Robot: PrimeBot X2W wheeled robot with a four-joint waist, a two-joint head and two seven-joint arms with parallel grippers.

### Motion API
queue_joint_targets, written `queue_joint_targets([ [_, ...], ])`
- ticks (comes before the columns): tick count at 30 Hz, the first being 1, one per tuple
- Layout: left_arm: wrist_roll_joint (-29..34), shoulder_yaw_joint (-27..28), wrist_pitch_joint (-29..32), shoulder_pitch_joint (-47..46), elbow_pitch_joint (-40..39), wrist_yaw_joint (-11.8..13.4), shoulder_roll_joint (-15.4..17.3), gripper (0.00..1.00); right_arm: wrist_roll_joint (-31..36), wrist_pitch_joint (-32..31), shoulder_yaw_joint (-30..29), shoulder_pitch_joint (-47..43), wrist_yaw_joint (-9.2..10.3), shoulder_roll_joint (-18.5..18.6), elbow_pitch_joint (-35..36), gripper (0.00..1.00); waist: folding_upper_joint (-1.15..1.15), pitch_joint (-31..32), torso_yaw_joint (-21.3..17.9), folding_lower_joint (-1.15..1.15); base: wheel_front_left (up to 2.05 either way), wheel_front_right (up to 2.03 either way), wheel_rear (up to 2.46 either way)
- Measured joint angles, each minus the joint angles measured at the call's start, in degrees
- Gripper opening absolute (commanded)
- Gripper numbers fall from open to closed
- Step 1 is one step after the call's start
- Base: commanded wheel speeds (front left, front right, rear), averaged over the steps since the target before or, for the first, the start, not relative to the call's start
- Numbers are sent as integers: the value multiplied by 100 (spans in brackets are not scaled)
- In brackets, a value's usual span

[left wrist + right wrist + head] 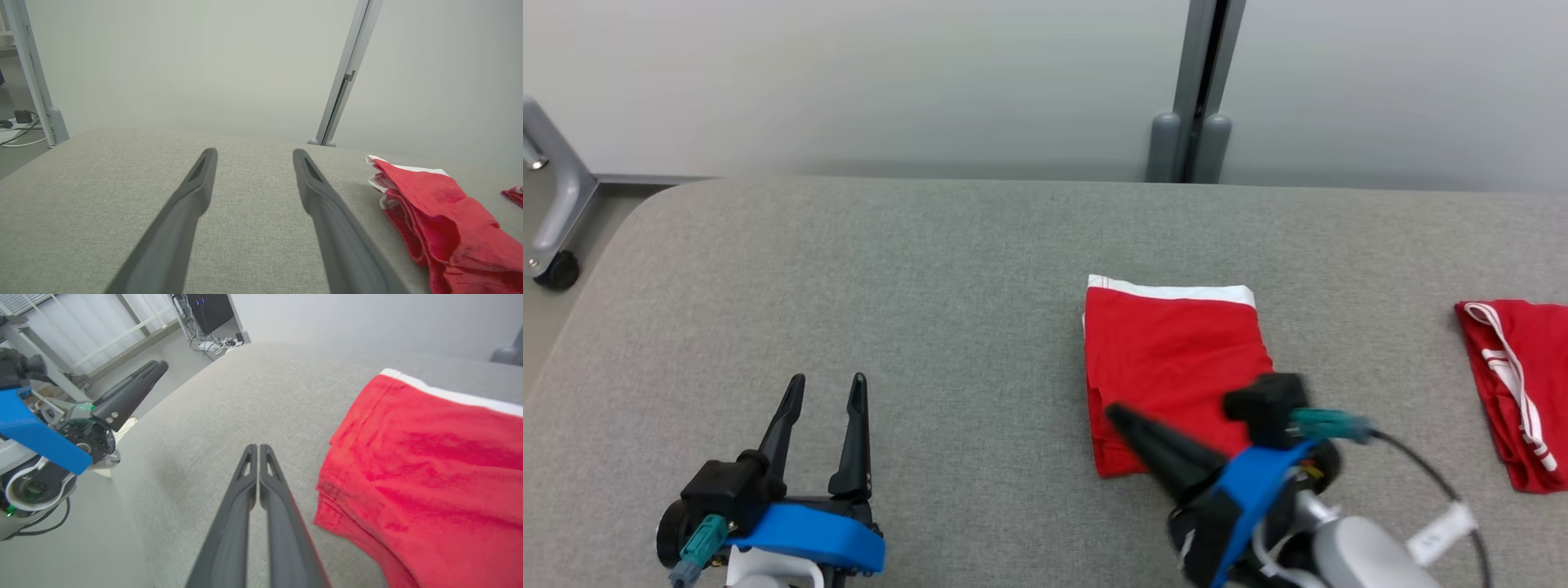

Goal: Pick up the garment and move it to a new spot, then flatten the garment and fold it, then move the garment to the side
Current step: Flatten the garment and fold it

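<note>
Shorts (1176, 359), red w/ white waistband, lie folded into a neat rectangle on the grey worktop (931, 269), right of centre, waistband edge toward the far side. Fold looks done, so the step in hand is prob. the last one: moving the garment to the side.

R gripper (1112, 411) is moving fast in the air above the near-left corner of the shorts, fingers pressed together. In the R wrist view the closed tips show against bare worktop just beside the left edge of the fabric, w/ no cloth seen btwn them. It isn't touching the hem. L gripper (827, 384) hovers at the near-left, well apart from the shorts, fingers spread wide, holding nothing.

A second red garment (1515, 384) w/ white stripes lies at the far-right edge, apart from the folded one.

Next move, as I judge it: either nudge the stack sideways w/ the closed fingers flat against the edge, or reopen and pinch all layers at once. Needs low, even contact so the top layer doesn't slide off and undo the fold.
</note>
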State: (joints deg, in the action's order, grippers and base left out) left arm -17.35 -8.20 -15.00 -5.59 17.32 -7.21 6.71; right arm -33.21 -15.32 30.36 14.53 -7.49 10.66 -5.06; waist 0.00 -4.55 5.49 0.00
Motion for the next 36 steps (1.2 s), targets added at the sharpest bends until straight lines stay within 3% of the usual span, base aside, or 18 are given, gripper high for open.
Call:
queue_joint_targets([
  [8, 60, 344, 0, 243, 13, 1, -3, 100, 926, 1424, -1871, -738, 1, -152, 326, 100, 0, 252, -285, 0, 0, 0, 0],
  [16, 154, 532, 0, 369, 73, 1, 13, 100, 1469, 1905, -3033, -1256, 1, -244, -11, 100, 0, 480, -484, -1, 0, 0, 0],
  [22, 225, 623, 0, 405, 98, 2, 26, 100, 1680, 1950, -3260, -1361, 1, -291, -331, 100, 0, 515, -620, -1, 0, 0, 0],
  [36, 272, 690, 0, 407, 153, 2, -22, 100, 1729, 2093, -3052, -1269, 0, -291, -781, 100, 0, 488, -684, 0, 0, 0, 0],
])
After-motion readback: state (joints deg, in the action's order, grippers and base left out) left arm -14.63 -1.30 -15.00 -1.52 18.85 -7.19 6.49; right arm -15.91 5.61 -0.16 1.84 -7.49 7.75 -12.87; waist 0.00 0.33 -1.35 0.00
